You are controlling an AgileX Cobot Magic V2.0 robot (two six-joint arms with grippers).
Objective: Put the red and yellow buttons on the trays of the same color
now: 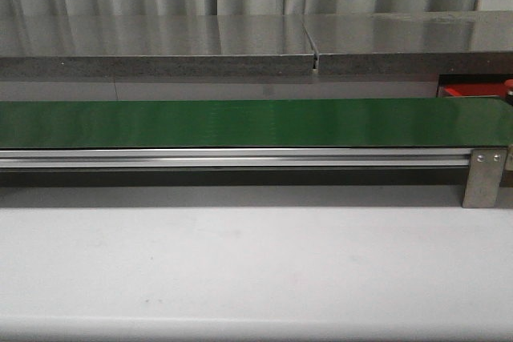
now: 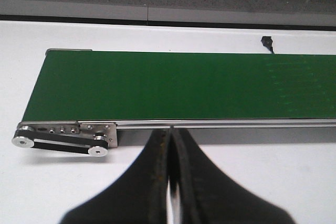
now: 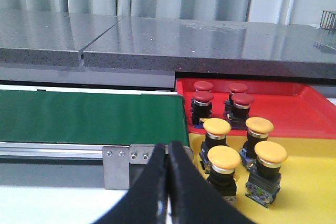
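Front view: green conveyor belt [image 1: 240, 122] runs across, bare of buttons; aluminium rail [image 1: 232, 158] along its near edge; white table [image 1: 240, 270] nearer than the belt; grey stone ledge [image 1: 160, 46] beyond it. A sliver of the red tray [image 1: 473, 90] shows past the belt's right end. Neither of my arms appears.

Left wrist view: my left gripper [image 2: 169, 145] is clenched, fingers pressed together, empty, hovering over the table just short of the belt's roller end [image 2: 63, 140]. A small black fitting [image 2: 268, 41] lies on the table beyond the belt. No buttons.

Right wrist view: my right gripper [image 3: 168, 163] is likewise clenched on nothing, near the belt's end bracket [image 3: 131, 163]. Beside that end: four red buttons [image 3: 203, 97] stand on the red tray, four yellow buttons [image 3: 224, 157] on the yellow tray [image 3: 310, 192].

Step in hand, as I judge it: sorting looks complete or idle, since every visible button sits on its matching colour. My next move calls for waiting on a fresh button arriving on the belt, then opening the nearer claw.

Writing: none legible.
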